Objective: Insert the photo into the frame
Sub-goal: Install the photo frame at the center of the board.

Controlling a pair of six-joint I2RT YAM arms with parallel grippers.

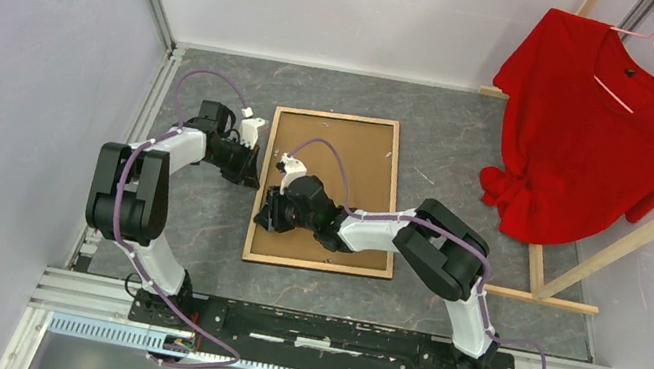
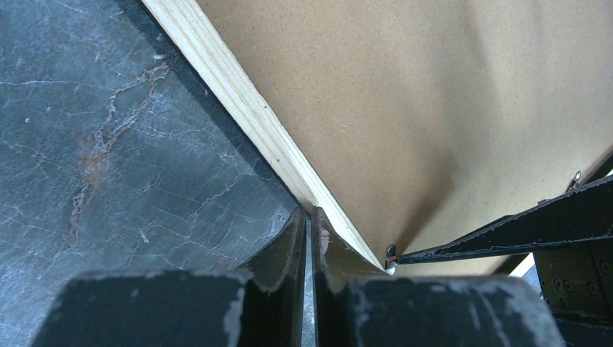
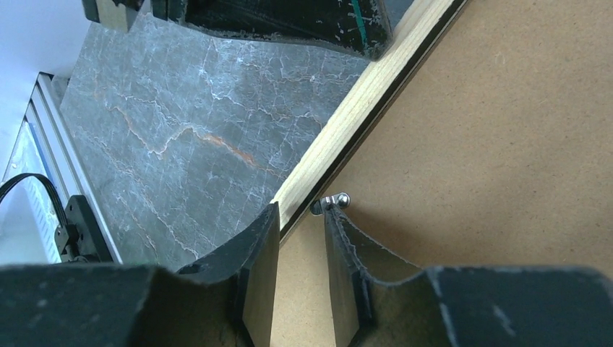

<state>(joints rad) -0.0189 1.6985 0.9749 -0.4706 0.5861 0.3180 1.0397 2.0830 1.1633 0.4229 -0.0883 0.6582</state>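
Frame (image 1: 391, 196) lay back-up, pale wood rails showing, brown backing board (image 1: 369, 151) seated inside it. Photo was not visible in any view. I judged it either under the board or out of shot, and could not tell which.

Both grippers were on the same long rail (image 2: 246, 108).
- The left gripper (image 1: 254, 170) was at the rail's outer edge, with the frame spreading away to its right. In its wrist view the fingers (image 2: 289, 238) were almost together, only a slit between them and nothing held that I could see.
- The right gripper (image 1: 264, 219) had reached across the board to the same rail (image 3: 369, 79), nearer the bases than the left one. Its fingers were set narrow, with a slim gap showing board (image 3: 491, 144) between them and no grip on anything.

Key relation: a small metal retaining clip (image 3: 334, 202) sat just off the tip of the right gripper's inner finger (image 3: 340, 246), on the board hard against the rail's inner edge. The clip (image 2: 391, 251) also showed just to the right of the left gripper's tips.

The rail's long axis ran from one gripper straight to the other. I judged the right gripper better placed to work the clip, with the left one bracing the rail from outside.
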